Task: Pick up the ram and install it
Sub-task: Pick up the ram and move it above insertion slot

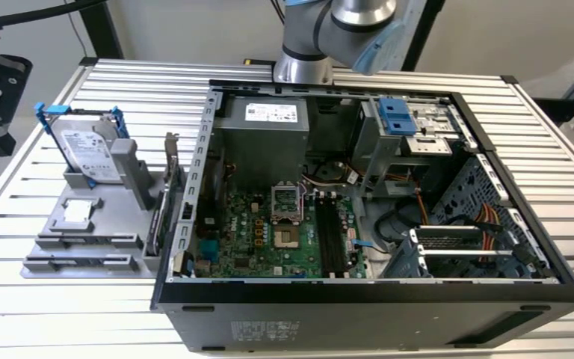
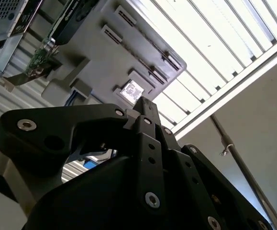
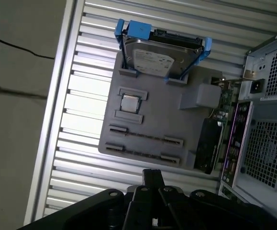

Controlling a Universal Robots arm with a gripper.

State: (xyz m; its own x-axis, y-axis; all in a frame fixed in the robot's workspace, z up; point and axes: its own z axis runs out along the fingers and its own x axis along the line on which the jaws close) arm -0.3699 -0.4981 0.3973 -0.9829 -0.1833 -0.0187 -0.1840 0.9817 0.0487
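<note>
Both jaws of the gripper [image 3: 152, 175] meet, empty, at lower centre below the tray [image 3: 162, 117]; ram progress cannot be told.

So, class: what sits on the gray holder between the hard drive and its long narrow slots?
A square silver chip in its recess, between the hard drive and the slots, in the first wrist view.

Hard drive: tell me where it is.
In the exterior view, the hard drive stands on edge at the far end of the grey tray, on the exterior view's left of the open computer case, just behind the square chip.
</note>
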